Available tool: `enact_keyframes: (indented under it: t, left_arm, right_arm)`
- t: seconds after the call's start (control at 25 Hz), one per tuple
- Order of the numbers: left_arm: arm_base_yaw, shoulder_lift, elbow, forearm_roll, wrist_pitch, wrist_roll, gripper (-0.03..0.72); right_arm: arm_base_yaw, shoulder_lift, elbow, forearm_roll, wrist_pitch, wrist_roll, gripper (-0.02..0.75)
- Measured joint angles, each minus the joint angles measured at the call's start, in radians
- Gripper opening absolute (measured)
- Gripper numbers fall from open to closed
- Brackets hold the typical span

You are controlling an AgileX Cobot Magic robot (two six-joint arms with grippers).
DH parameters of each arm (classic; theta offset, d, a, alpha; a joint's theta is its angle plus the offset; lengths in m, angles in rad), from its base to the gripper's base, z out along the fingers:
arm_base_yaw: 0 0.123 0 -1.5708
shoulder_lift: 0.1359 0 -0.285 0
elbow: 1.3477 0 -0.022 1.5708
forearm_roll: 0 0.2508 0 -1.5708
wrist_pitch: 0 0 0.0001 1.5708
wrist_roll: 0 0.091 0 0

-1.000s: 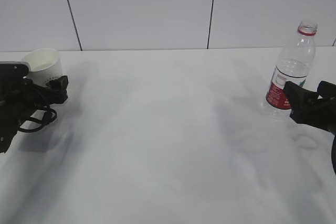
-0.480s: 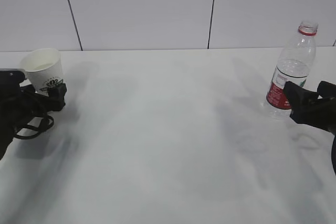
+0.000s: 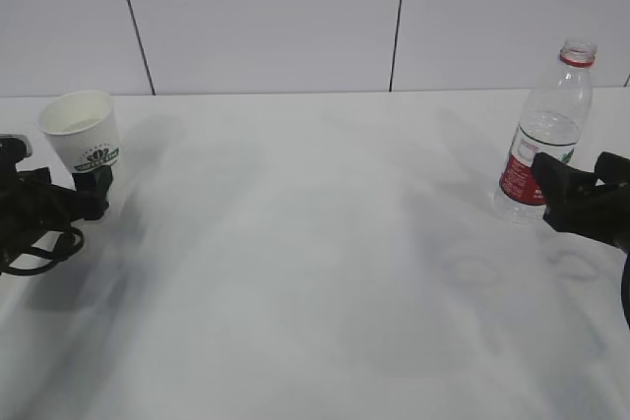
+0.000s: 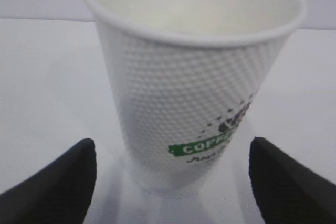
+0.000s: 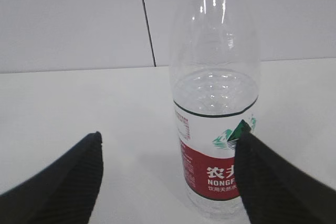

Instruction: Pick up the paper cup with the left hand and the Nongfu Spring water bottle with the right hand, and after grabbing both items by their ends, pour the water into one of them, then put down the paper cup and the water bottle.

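Standing on the white table [image 3: 315, 272], both task things are upright and apart from the arms. Near the left edge, the left gripper [image 3: 91, 196] sits low with its jaws spread wide; in the left wrist view its two black fingers [image 4: 58, 182] flank the cup's [image 4: 189, 77] base without touching it. The cup [image 3: 81, 130] stands just beyond the fingertips, close to the back left corner, its green logo facing forward. Near the right edge, the right gripper [image 3: 547, 187] is also spread, its fingers [image 5: 63, 182] either side of the bottle [image 5: 216, 93], with a gap on the left and the right one overlapping the label. The bottle [image 3: 547, 135] stands uncapped, water [image 5: 215, 90] reaching just above its label.
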Motion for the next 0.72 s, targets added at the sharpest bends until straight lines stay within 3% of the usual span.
enact_keyframes:
  t: [0.72]
  left_arm:
    - [-0.015,-0.207,0.158,0.041,0.0,-0.007,0.664]
  right_arm:
    - [0.0,0.0,0.0,-0.021,0.0,0.0,0.586]
